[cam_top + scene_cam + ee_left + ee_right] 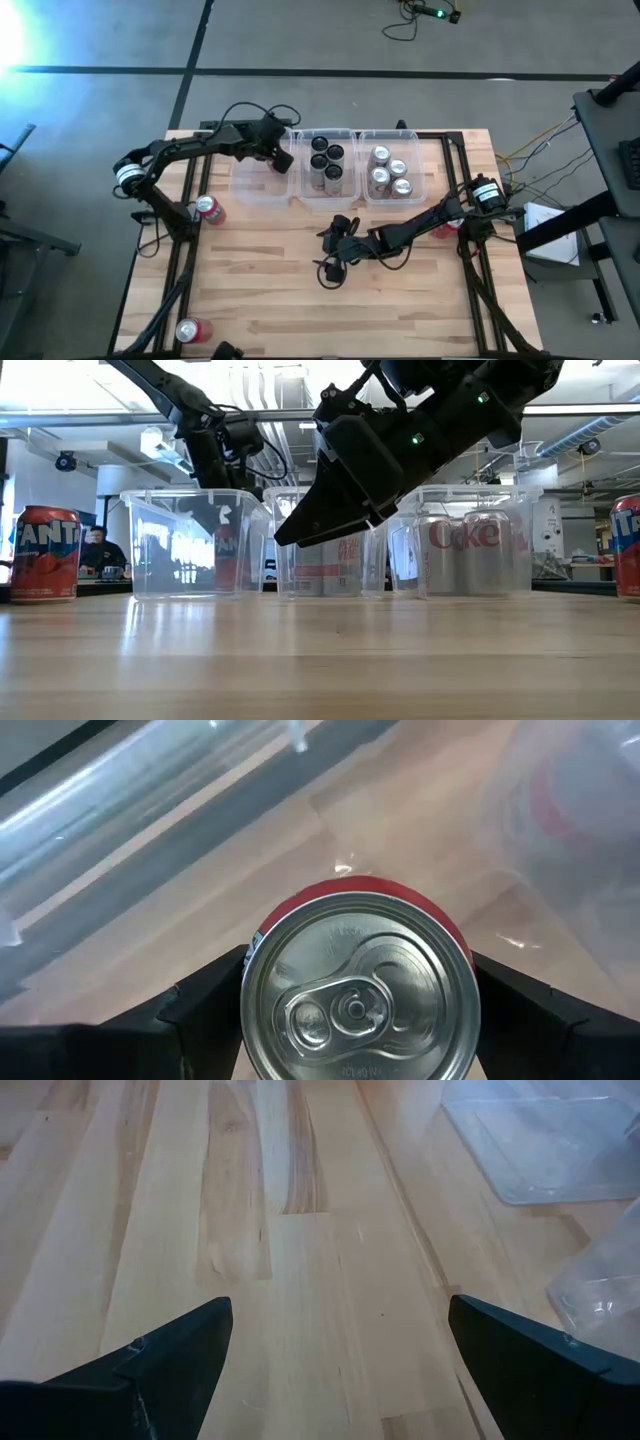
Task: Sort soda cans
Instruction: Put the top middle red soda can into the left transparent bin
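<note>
A red soda can (356, 982) with a silver top sits between the fingers of my left gripper (283, 155), which is shut on it inside the clear left bin (255, 180). Through the bin wall the can (228, 553) shows low in the bin; whether it stands on the floor I cannot tell. My right gripper (340, 1370) hovers open over bare table (335, 250), near the middle. Red cans stand upright on the table at the left (207, 208), at the near left corner (190, 330), and at the right (445, 227) behind my right arm. My left gripper pinches the red can's upper side wall (258, 945), just below the rim, between its two fingers (205, 995), one on each opposite side. The fingers slant steeply down from above. The can is upright, its top facing up, inside the left bin.
The middle bin (325, 190) holds several dark-topped cans; the right bin (392, 193) holds several silver cans (465, 550). All three bins stand in a row at the table's far side. Open wood lies along the near half of the table.
</note>
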`<state>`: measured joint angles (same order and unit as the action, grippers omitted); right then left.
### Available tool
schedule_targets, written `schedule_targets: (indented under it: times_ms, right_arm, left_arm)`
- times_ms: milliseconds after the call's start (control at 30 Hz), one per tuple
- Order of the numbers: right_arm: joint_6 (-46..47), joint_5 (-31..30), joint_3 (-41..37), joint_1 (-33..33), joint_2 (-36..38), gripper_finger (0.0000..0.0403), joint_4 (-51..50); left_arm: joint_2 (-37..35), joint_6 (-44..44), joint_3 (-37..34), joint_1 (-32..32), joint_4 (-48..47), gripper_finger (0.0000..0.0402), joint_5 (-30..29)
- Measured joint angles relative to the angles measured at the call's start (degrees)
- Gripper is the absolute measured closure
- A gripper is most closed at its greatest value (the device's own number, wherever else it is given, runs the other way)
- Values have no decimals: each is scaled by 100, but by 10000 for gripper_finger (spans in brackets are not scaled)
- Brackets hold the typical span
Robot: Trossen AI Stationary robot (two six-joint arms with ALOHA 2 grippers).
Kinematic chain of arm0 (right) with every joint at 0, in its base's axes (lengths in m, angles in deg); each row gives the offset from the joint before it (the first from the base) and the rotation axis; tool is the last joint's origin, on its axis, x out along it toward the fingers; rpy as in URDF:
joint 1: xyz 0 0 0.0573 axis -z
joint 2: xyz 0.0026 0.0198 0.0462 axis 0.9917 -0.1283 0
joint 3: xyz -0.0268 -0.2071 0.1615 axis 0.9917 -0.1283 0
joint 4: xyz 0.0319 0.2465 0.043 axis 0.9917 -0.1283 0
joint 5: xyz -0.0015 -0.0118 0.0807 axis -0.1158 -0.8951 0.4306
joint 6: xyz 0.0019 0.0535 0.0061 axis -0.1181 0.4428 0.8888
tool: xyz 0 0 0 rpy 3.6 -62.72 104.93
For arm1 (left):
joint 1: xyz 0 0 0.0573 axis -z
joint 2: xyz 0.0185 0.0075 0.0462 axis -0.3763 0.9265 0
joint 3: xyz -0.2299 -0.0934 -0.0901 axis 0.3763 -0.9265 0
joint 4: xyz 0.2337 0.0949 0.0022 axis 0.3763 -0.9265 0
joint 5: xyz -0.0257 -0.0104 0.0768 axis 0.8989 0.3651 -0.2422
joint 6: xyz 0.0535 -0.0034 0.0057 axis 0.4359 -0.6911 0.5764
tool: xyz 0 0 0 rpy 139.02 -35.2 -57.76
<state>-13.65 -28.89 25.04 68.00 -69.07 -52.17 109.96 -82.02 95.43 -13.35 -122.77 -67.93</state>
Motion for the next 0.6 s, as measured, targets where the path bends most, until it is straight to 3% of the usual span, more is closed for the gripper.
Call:
schedule_targets:
  times_ms: [300, 600]
  right_arm:
    - [-7, 247, 0, 2, 0, 35, 2]
    - [-9, 260, 0, 1, 0, 35, 0]
  left_arm:
    - [182, 15, 8, -82, 180, 112, -19]
    - [178, 35, 13, -82, 249, 64, 10]
